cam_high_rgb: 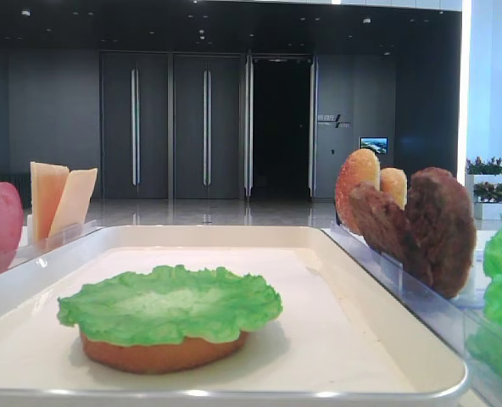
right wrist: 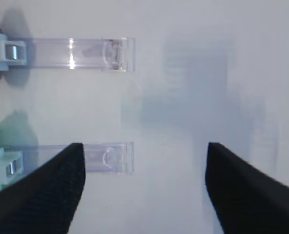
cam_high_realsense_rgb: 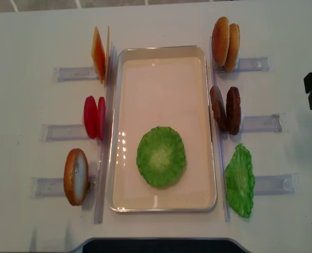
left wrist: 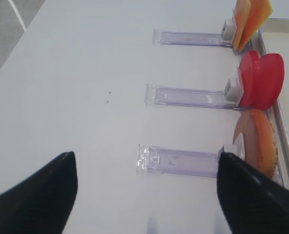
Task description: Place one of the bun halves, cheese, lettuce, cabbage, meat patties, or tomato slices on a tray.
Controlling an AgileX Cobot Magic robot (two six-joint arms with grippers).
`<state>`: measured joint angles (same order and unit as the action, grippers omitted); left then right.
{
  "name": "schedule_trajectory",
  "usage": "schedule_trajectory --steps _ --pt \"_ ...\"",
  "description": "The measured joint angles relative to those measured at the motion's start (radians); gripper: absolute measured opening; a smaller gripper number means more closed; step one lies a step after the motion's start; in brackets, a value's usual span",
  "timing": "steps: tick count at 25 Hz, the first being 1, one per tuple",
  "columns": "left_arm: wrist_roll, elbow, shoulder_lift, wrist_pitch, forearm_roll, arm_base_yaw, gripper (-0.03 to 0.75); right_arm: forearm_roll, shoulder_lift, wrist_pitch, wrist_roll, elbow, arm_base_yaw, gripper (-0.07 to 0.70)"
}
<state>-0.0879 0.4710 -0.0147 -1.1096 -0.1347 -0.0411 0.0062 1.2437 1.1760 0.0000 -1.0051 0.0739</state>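
A white table [cam_high_realsense_rgb: 161,21] carries a cream tray [cam_high_realsense_rgb: 119,126] at its centre. Clear holders [cam_high_realsense_rgb: 64,74] lie on the table along both long sides of the tray, three on each side, standing food slices on edge just beside the tray rim.

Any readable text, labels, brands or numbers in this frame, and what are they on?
No text can be read in any view.
Wall sign behind the table: lettering too small and blurred to read.
Small lit screen on the same wall: content unreadable.
The tray, clear holders and food pieces carry no visible print.
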Motion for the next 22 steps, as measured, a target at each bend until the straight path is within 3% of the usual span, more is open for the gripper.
schedule_trajectory --steps 8,14,22 --pt "0.000 0.000 0.000 0.000 0.000 0.000 0.692 -0.013 -0.205 0.020 0.020 0.161 -0.005 0.521" --pt "0.000 0.000 0.000 0.000 0.000 0.000 0.692 -0.013 -0.475 0.022 0.085 0.281 -0.005 0.521" --pt "0.000 0.000 0.000 0.000 0.000 0.000 0.692 -0.013 -0.797 0.029 0.091 0.417 -0.005 0.521"
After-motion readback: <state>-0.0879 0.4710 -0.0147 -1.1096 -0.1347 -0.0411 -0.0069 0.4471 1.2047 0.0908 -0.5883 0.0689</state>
